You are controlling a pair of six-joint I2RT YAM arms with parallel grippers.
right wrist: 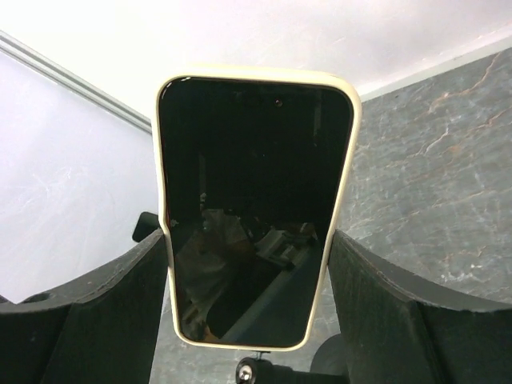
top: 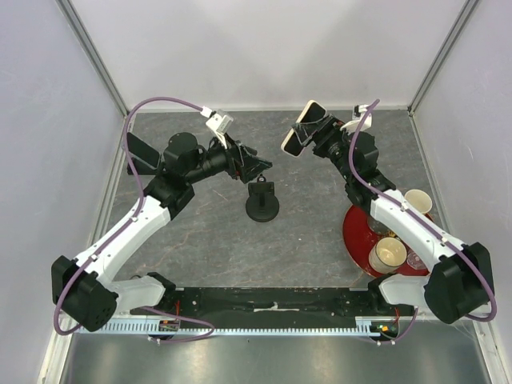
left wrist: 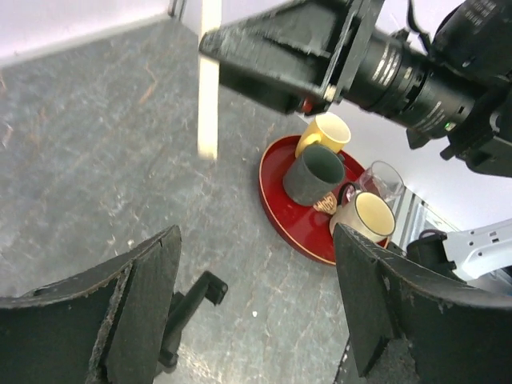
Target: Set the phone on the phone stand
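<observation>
The right jaws grip the phone (right wrist: 256,208) by its long edges above the bench (top: 200,232), with its long axis crosswise to the fingers and its screen facing the wrist camera. The left jaws stand open near the phone stand (top: 262,200).

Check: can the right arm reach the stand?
Likely yes: the stand sits in the open between the arms; only the open left end effector hovers close to it. The right end effector holds the phone.
</observation>
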